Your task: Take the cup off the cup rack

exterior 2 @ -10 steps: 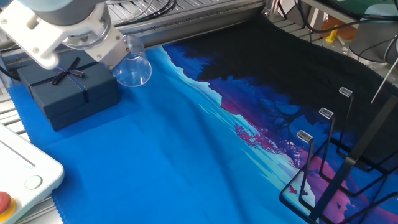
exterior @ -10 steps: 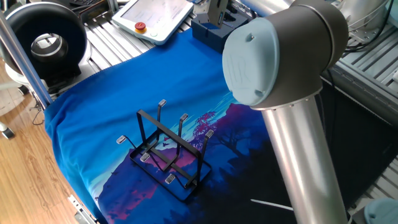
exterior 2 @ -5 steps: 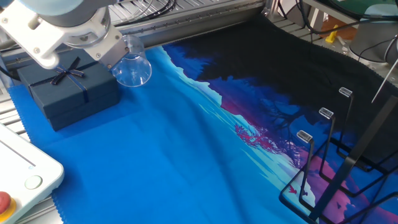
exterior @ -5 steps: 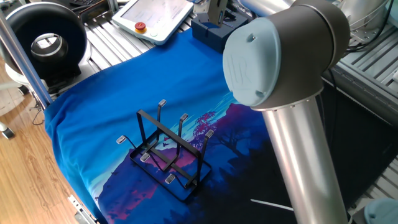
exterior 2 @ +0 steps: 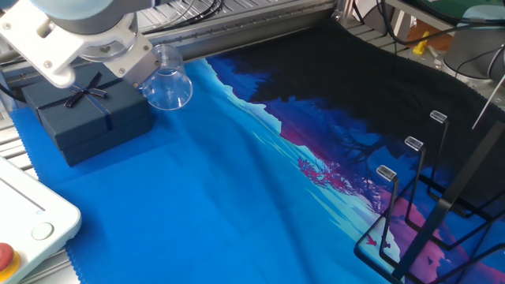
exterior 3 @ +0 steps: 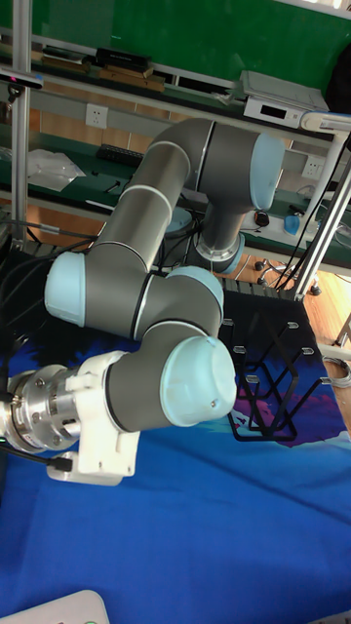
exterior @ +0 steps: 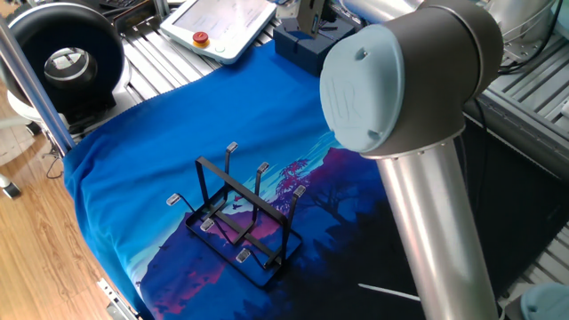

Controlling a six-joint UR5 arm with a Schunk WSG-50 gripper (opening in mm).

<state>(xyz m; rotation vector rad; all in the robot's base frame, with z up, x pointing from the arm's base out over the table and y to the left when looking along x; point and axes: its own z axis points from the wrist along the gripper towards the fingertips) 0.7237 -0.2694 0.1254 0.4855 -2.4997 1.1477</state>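
The fingers are mostly hidden behind the wrist in the other fixed view, so how wide they stand cannot be told. The gripper [exterior 2: 150, 71] sits right against the cup [exterior 2: 168, 85], which hangs tilted by the corner of a dark blue box [exterior 2: 87, 114] with a ribbon bow; whether it is clamped or only touched is unclear. The cup is clear glass with a rounded body, low over the blue cloth [exterior 2: 197, 205], and whether it touches the cloth cannot be told. The rack [exterior: 238, 216] stands well apart from it, upright on the purple part of the cloth, its grey-tipped prongs bare. A white pendant [exterior: 222, 25] with a red button lies beside the box. In the tall view the arm [exterior 3: 161, 322] folds over the table and the cup is out of frame.
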